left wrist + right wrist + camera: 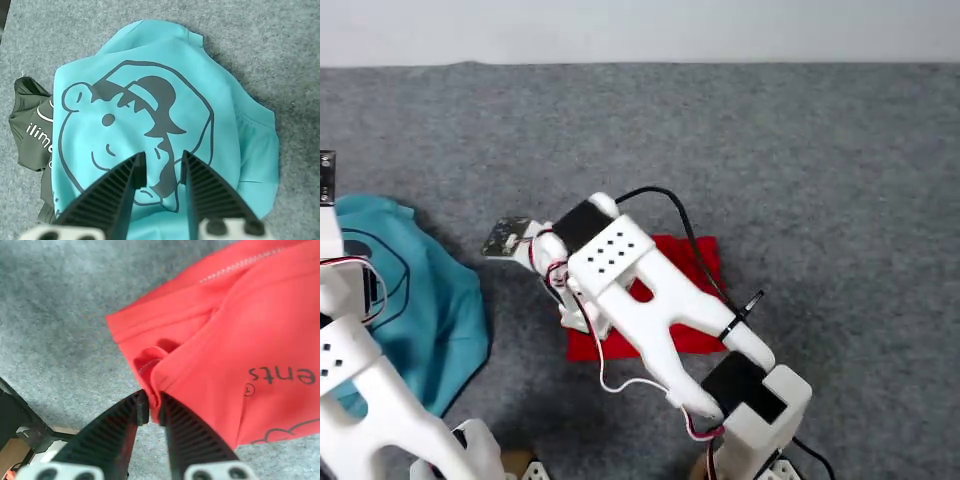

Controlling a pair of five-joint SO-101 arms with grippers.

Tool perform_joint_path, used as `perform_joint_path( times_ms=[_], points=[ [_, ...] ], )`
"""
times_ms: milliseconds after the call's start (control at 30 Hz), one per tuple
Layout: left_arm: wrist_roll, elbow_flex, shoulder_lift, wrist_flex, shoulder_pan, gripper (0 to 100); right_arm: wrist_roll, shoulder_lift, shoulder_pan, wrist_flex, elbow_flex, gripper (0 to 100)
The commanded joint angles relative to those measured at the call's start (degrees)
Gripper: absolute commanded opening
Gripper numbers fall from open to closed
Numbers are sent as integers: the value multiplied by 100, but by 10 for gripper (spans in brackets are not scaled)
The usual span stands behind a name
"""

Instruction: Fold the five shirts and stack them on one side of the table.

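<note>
A teal shirt (435, 300) with a dark cartoon print (145, 120) lies at the table's left side. It rests on a dark green shirt (30, 135) that peeks out from under it. My left gripper (160, 167) hovers over the teal shirt's print, open a little, with nothing between its fingers. A red shirt (698, 258) lies folded near the middle of the table, mostly under my right arm. My right gripper (154, 407) is shut on a bunched fold at the red shirt's (225, 340) edge, low over the table.
Grey carpet-like cloth (800, 160) covers the table, with bare room at the back and right. Both arm bases stand at the front edge, with a dark stand (20, 430) beside the right gripper.
</note>
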Motion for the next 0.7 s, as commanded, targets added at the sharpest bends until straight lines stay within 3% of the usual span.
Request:
perform_joint_path(
  times_ms=[0, 200, 467, 667],
  points=[
    [-53, -13, -53, -149, 9, 123, -26, -338, -400, 215, 0, 95],
    [-53, -13, -53, -149, 9, 123, -26, -400, -585, 215, -26, 99],
    [-53, -13, -97, -149, 9, 123, 158, -593, 1174, 242, -132, 94],
    [-53, -13, -105, -141, 9, 123, 290, -769, 2431, 242, -123, 14]
  ],
)
